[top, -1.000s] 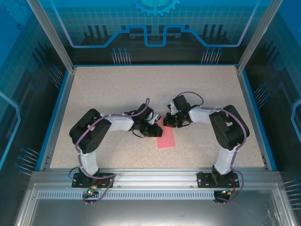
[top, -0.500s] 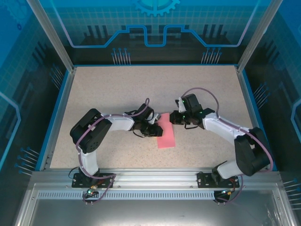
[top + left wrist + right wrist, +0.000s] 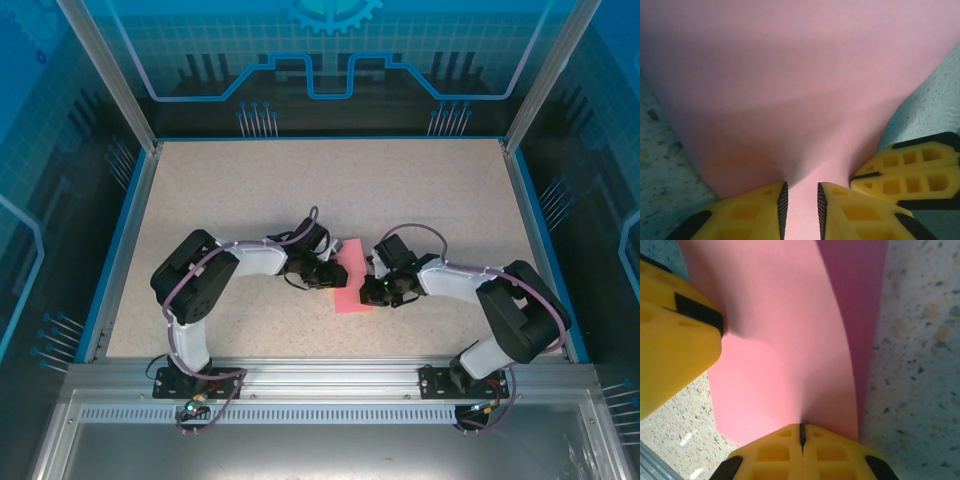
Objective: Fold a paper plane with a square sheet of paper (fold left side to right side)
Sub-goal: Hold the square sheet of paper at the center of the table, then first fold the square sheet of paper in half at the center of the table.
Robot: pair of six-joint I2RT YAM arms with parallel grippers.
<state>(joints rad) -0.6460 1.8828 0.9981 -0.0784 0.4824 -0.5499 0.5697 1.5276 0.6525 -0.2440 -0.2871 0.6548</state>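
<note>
On the speckled table point(image 3: 230, 200) the thin, floppy square sheet of paper point(image 3: 352, 285) suits edge grips: right gripper pinches it, left gripper point(image 3: 800, 202) stands part open over it

You can't see the sheet of paper point(image 3: 805, 85) whole from the left wrist, since it runs off at 12 o'clock and both sides.

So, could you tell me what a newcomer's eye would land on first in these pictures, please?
The pink sheet of paper stands out, lying mid-table between the two arms on the speckled table. The left gripper's yellow fingers stand apart at one edge, the paper bulging upward beyond them. The right gripper is pinched shut on another edge, and one layer curves over a darker one beneath.
</note>
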